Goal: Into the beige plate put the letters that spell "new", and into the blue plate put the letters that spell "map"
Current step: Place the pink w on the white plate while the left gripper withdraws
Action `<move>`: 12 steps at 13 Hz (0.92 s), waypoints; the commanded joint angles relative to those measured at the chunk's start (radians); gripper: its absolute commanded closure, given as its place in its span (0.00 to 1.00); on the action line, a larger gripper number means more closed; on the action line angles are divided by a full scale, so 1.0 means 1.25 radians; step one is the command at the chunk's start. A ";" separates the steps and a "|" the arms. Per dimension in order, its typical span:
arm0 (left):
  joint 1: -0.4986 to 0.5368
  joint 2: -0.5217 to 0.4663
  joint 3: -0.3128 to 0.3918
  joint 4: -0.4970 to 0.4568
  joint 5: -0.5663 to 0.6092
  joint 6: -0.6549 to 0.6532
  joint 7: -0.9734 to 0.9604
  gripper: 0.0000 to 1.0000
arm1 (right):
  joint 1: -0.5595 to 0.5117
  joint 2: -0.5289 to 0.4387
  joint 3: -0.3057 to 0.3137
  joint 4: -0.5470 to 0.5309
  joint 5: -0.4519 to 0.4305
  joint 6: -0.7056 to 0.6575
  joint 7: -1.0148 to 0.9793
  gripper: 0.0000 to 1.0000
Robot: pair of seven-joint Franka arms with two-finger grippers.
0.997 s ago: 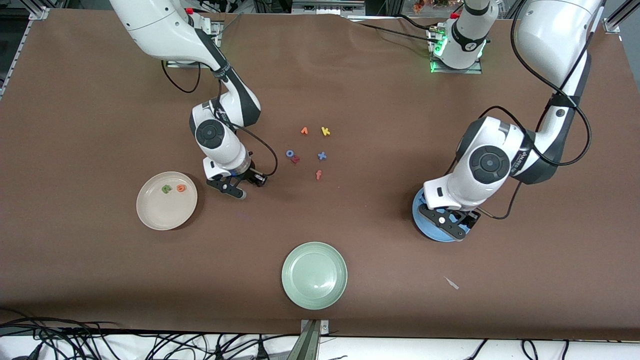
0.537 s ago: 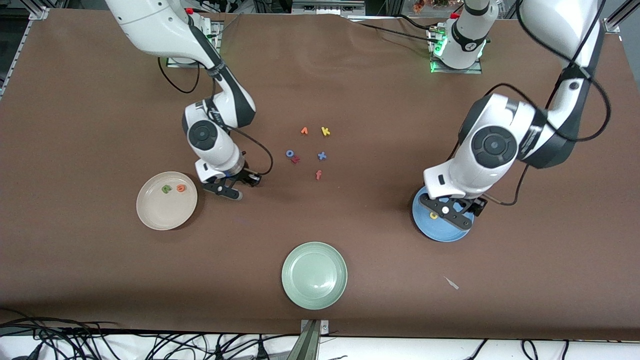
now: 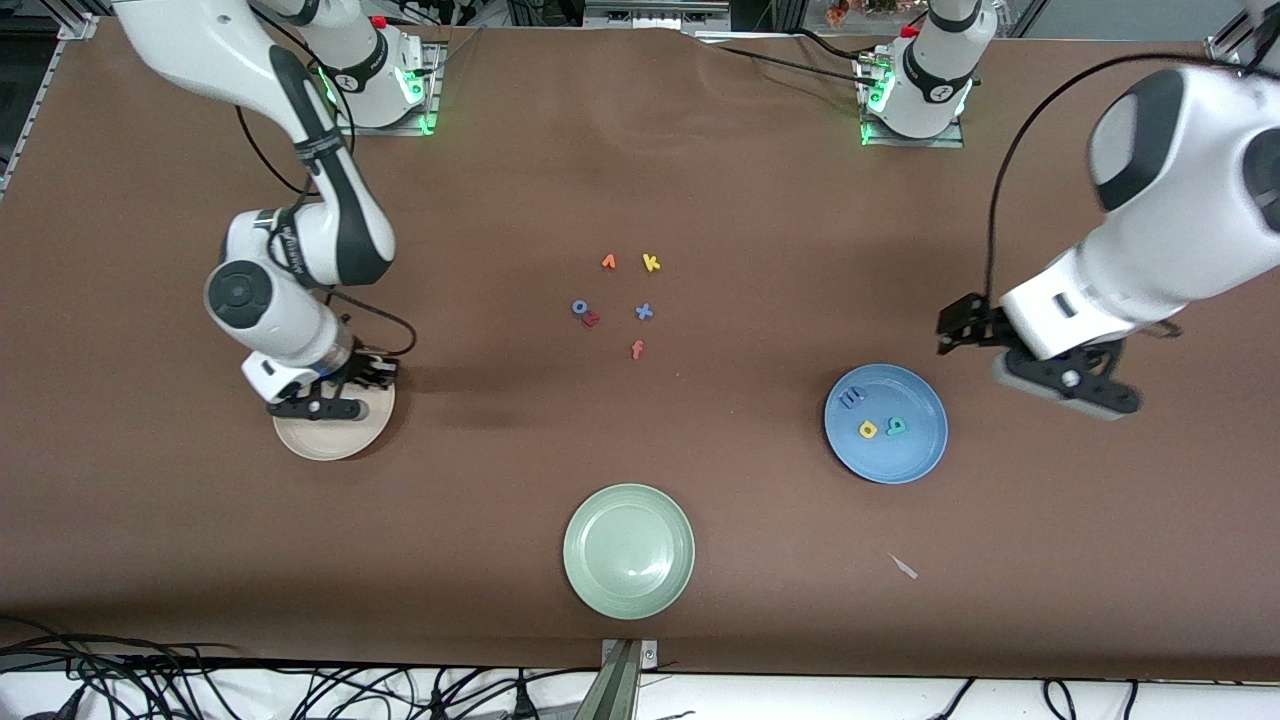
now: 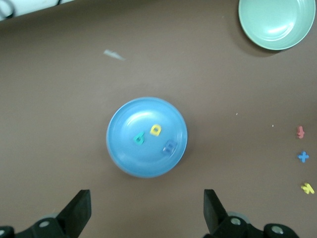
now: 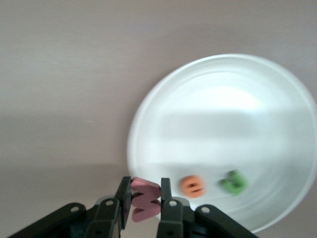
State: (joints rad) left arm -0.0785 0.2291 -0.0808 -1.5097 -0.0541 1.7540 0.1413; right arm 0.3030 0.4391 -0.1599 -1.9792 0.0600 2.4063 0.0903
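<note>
The pinkish-red w (image 5: 146,202) is pinched in my right gripper (image 5: 146,191), which is shut on it just above the rim of the beige plate (image 5: 223,124). The orange e (image 5: 192,186) and the olive-green n (image 5: 234,182) lie in that plate. In the front view the right gripper (image 3: 322,407) covers most of the beige plate (image 3: 335,437). The blue plate (image 3: 915,455) holds the blue m (image 3: 851,398), the yellow a (image 3: 868,430) and the teal p (image 3: 897,426). My left gripper (image 3: 1065,385) hangs open and empty over the table beside the blue plate (image 4: 147,163).
Loose letters lie mid-table: an orange v (image 3: 608,262), a yellow k (image 3: 651,263), a blue o (image 3: 579,307) touching a red letter (image 3: 592,319), a blue x (image 3: 644,312) and a red-orange f (image 3: 637,349). A pale green plate (image 3: 628,550) sits nearest the front camera. A small scrap (image 3: 904,566) lies by it.
My right gripper has carried the w from the table beside the beige plate to over that plate. My left gripper has risen and drawn away from the blue plate, uncovering its three letters.
</note>
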 commanded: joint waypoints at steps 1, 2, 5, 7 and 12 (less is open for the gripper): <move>-0.024 -0.121 0.034 -0.089 -0.008 -0.032 -0.004 0.00 | -0.034 0.007 -0.001 -0.006 0.001 0.005 -0.089 1.00; -0.026 -0.162 0.042 -0.123 0.020 -0.031 -0.005 0.00 | -0.046 0.019 -0.002 -0.002 0.003 0.015 -0.109 1.00; -0.050 -0.249 0.073 -0.191 0.037 -0.028 -0.027 0.00 | -0.058 0.046 -0.002 0.035 0.012 0.022 -0.112 0.59; -0.065 -0.251 0.074 -0.191 0.029 -0.028 -0.027 0.00 | -0.061 0.049 -0.001 0.035 0.016 0.037 -0.104 0.06; -0.051 -0.243 0.090 -0.172 0.031 -0.079 -0.019 0.00 | -0.060 -0.012 0.001 0.077 0.039 -0.079 -0.060 0.00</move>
State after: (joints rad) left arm -0.1421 -0.0695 0.0135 -1.7330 -0.0357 1.7000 0.1219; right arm 0.2337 0.4785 -0.1664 -1.9188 0.0877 2.4131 -0.0175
